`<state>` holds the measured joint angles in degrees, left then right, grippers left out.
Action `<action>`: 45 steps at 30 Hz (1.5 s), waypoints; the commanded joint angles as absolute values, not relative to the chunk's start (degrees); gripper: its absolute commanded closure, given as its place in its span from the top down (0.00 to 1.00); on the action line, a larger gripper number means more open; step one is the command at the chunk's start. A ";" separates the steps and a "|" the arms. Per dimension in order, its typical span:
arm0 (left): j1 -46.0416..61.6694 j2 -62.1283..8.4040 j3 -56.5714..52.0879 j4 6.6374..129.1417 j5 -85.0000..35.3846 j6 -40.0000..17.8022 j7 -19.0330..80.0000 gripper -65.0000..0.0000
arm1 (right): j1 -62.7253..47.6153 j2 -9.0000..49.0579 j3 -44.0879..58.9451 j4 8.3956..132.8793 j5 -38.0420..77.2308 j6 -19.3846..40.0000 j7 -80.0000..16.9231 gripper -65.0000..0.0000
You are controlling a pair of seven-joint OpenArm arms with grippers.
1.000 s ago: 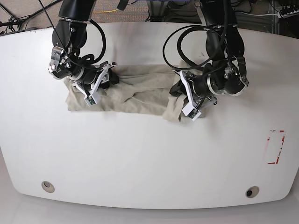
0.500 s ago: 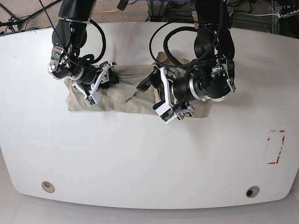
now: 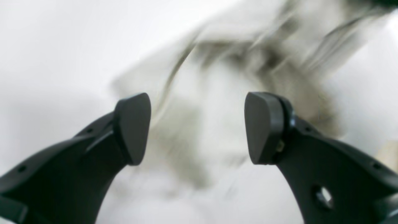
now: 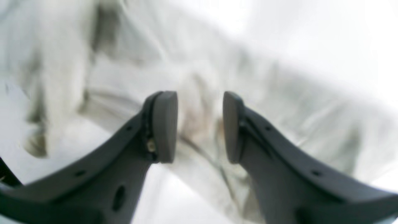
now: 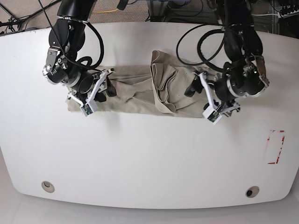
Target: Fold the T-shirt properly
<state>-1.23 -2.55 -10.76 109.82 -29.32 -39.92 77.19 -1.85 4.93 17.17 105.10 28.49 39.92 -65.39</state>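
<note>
One T-shirt (image 5: 140,91) lies crumpled in a long band across the far half of the white table (image 5: 149,158), with one end bunched in a raised heap near its middle. Two grippers work it. The left gripper (image 3: 197,127) stands spread wide, nothing between its pads. The right gripper (image 4: 200,126) is partly spread above the cloth, gripping nothing.
</note>
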 commanded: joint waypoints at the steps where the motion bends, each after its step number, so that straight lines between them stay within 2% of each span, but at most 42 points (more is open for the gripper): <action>1: -1.10 -5.14 -11.91 110.37 -30.11 -40.00 76.00 0.68 | 0.40 5.14 17.10 106.42 31.34 40.00 -67.12 0.50; 4: 1.19 -8.92 -12.35 108.79 -30.11 -40.00 73.01 0.68 | 2.59 4.88 17.10 106.33 36.79 40.00 -69.85 0.65; 6: 2.86 -10.77 -12.53 107.74 -30.20 -40.00 70.55 0.68 | 3.74 4.88 16.57 106.24 39.87 40.00 -70.46 0.69; 11: 5.41 -14.11 -14.64 107.30 -30.29 -40.00 69.32 0.68 | 6.37 4.79 7.60 106.07 41.19 40.00 -70.20 0.64; 14: 6.90 -14.20 -18.95 107.30 -30.29 -40.00 69.32 0.68 | 8.04 2.42 2.33 104.48 41.19 40.00 -70.20 0.61; 19: 9.10 -14.20 -25.10 107.30 -30.20 -40.00 69.32 0.68 | 10.59 0.40 -4.70 100.44 41.10 40.00 -70.02 0.61; 26: 10.59 -14.29 -25.71 107.30 -30.20 -40.00 69.23 0.68 | 16.13 -1.98 -13.93 90.07 41.10 40.00 -67.56 0.61; 35: 10.86 -14.02 -25.71 107.30 -30.20 -40.00 69.23 0.68 | 20.88 1.36 -23.52 76.09 41.10 40.00 -60.53 0.60; 37: 10.68 -14.02 -25.71 107.30 -30.20 -40.00 69.23 0.68 | 20.70 2.42 -23.25 76.18 41.10 40.00 -60.53 0.60; 45: 10.42 -13.93 -25.45 107.30 -30.20 -40.00 69.14 0.68 | 18.68 12.62 -21.23 82.59 41.63 40.00 -60.97 0.60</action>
<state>10.94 -13.37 -25.34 106.41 -29.58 -39.92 70.17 17.69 11.25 -22.44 79.99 40.77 39.88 -61.63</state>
